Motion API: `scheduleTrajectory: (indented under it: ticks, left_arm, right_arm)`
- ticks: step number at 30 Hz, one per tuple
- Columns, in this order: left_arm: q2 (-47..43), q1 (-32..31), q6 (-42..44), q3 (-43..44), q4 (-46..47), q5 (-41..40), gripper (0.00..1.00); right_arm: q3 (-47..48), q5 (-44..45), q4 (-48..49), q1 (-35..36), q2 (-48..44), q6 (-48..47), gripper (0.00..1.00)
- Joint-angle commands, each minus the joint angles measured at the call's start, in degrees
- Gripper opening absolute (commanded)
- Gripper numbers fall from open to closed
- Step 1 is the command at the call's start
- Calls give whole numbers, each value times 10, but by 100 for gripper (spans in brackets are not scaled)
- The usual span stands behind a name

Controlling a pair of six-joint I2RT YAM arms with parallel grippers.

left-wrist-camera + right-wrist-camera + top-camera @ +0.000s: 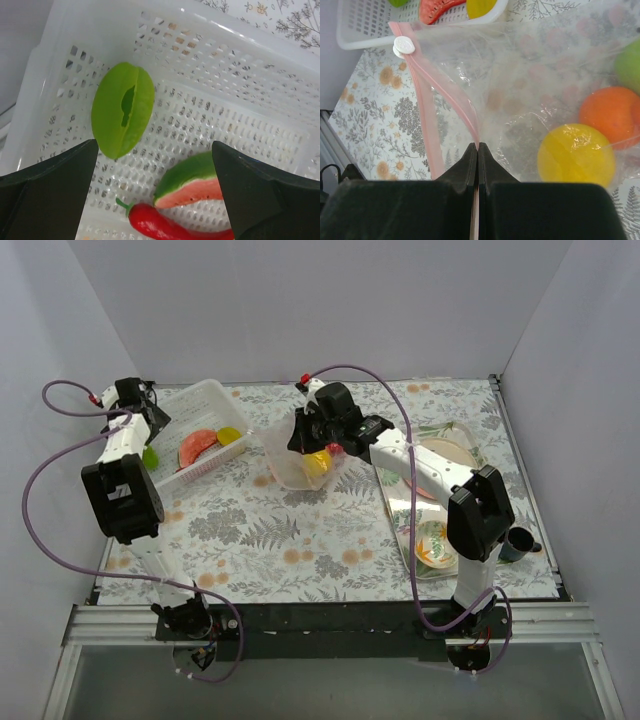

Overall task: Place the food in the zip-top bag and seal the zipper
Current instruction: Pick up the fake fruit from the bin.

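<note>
The clear zip-top bag (300, 465) hangs open at mid table, held up by my right gripper (322, 436). In the right wrist view that gripper (478, 146) is shut on the bag's pink zipper strip (427, 107), with its white slider (403, 45) at the far end. Inside the bag (540, 75) are a yellow lemon (576, 155), an orange (612, 115) and a green fruit (630, 65). My left gripper (155, 175) is open above the white basket (240, 90), over a watermelon slice (192, 182), a red chili (160, 225) and a green ridged fruit (122, 112).
The white slotted basket (200, 400) stands at the back left with red, green and yellow pieces in it. A tray with patterned plates and a bowl (435, 540) lies on the right, with a dark cup (515, 543) beside it.
</note>
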Motion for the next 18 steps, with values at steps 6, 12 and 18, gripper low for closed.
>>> scheduleTrajectory:
  ticks: [6,12,18]
  left_arm:
    - [74,1,39,79,-14,-135,98]
    - [132,1,35,121,-35,-137,95]
    - [154,0,26,116,-32,-134,92]
  right_arm:
    - [-46,-53,82,1,-36,2,1]
    - [-50,-48,85,0,-36,-4,1]
    - [-50,-41,83,-1,-33,-6,1]
